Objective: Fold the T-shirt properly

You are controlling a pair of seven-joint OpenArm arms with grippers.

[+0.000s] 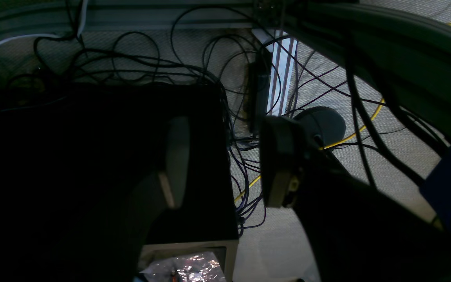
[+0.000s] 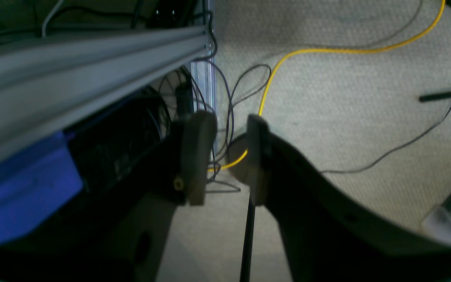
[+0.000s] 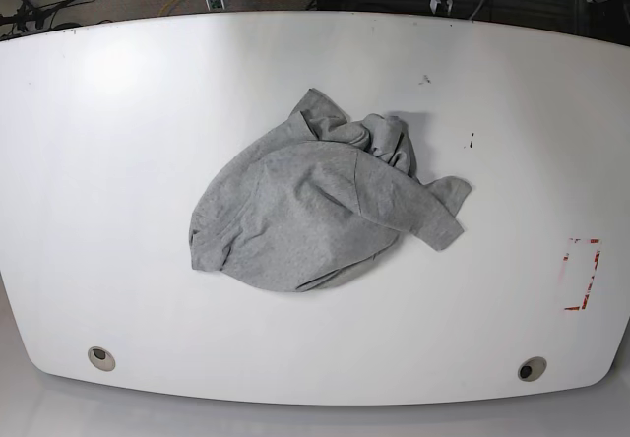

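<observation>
A: Any folding done yet?
B: None. The shirt (image 3: 315,211) lies crumpled mid-tabletop (image 3: 118,161), one sleeve flung right.
A: The hands?
B: Both off the tabletop over the floor, empty: left hand (image 1: 225,164) agape, right hand (image 2: 225,156) narrower.

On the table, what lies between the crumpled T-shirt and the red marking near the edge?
Nothing: in the base view, bare white table separates the T-shirt from the red marking.
</observation>
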